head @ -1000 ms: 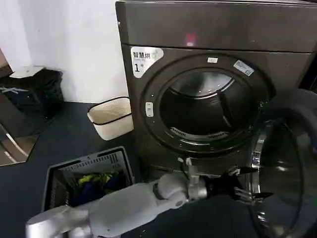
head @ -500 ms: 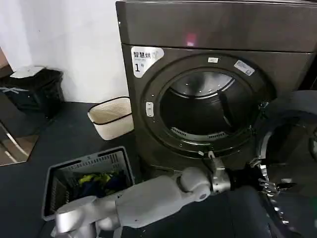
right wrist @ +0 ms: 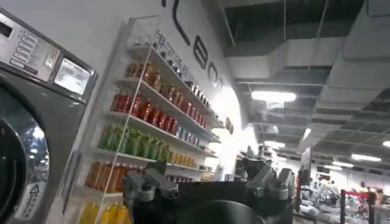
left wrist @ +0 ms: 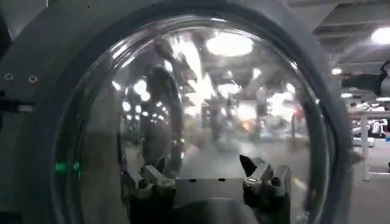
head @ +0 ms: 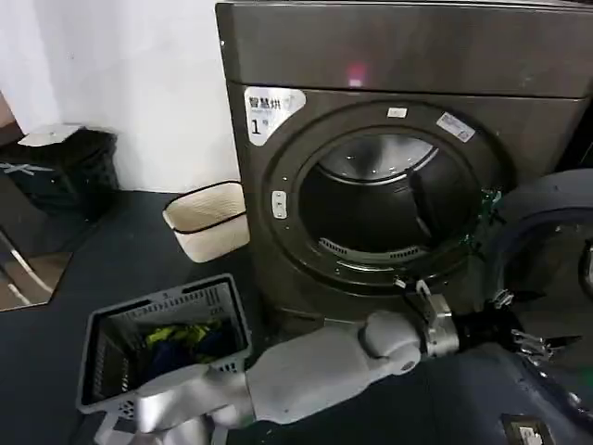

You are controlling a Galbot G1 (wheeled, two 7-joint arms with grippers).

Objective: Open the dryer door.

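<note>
The left claw (head: 530, 341), fingers spread and gripping nothing, sits against the wide-open round dark-glass dryer door (head: 547, 232): rigid, hinged, slick glass, so push its rim.

1. Grey slatted plastic laundry basket (head: 162, 338) on dark floor, holding yellow-green and blue clothes.
2. Cream oval bin (head: 208, 220) near white wall.
3. Black bin (head: 65, 167) farther left.
</note>
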